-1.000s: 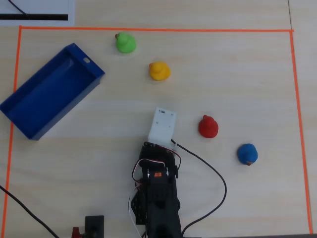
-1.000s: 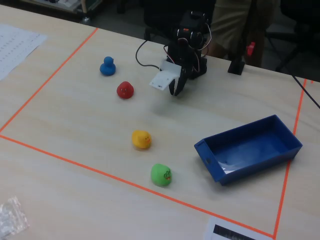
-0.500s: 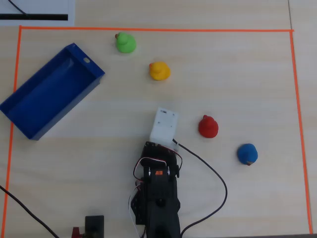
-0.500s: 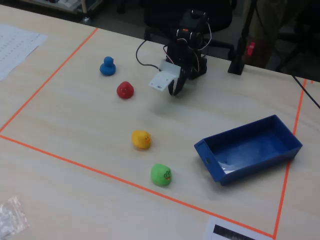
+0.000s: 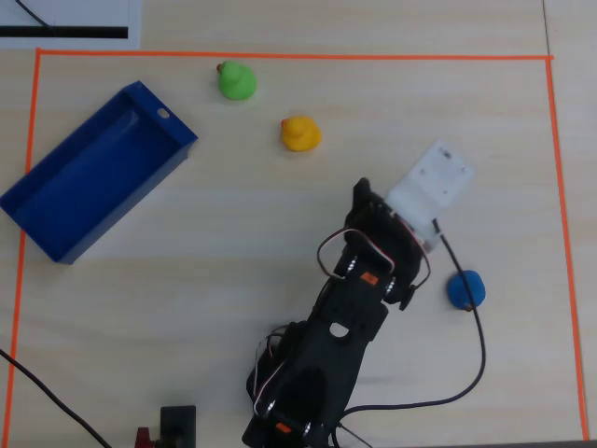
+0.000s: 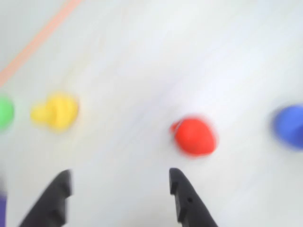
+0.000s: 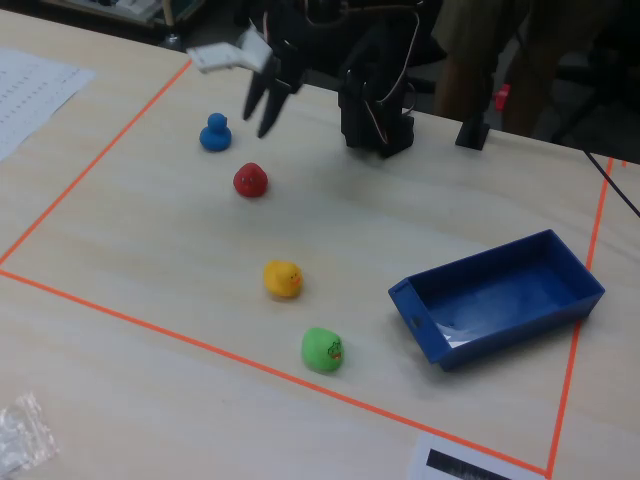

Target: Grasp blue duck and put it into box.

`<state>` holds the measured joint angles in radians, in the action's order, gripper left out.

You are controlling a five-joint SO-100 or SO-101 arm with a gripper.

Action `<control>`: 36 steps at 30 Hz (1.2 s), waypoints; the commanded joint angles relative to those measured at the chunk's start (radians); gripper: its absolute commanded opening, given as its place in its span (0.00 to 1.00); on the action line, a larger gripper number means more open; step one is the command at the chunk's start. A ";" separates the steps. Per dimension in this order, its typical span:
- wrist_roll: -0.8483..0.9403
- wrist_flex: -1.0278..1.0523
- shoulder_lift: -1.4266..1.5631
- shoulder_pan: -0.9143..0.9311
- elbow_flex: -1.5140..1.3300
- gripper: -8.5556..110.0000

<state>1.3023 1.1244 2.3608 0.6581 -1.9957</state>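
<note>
The blue duck (image 7: 214, 133) stands on the table right of my gripper (image 7: 258, 122), which hangs above the table, open and empty. In the wrist view the blue duck (image 6: 289, 125) is blurred at the right edge, well to the right of the open gripper (image 6: 120, 177). In the overhead view the blue duck (image 5: 465, 289) sits right of the arm. The box (image 5: 93, 173), a dark blue open tray, lies at the far left there and at the right in the fixed view (image 7: 500, 295). It holds nothing.
A red duck (image 7: 250, 180) sits just below the gripper's tips, and ahead to the right in the wrist view (image 6: 194, 136). A yellow duck (image 5: 300, 133) and a green duck (image 5: 236, 80) lie between arm and box. Orange tape (image 5: 280, 56) borders the table. A black cable (image 5: 480, 345) runs beside the blue duck.
</note>
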 commanded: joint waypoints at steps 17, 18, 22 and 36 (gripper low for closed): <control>0.477 -0.518 -0.327 0.589 -0.087 0.36; 0.477 -0.588 -0.333 0.591 -0.143 0.36; 0.472 -0.741 -0.362 0.586 -0.276 0.36; 0.479 -0.974 -0.456 0.594 -0.413 0.37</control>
<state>1.7748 0.2056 1.9098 1.2364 -2.4222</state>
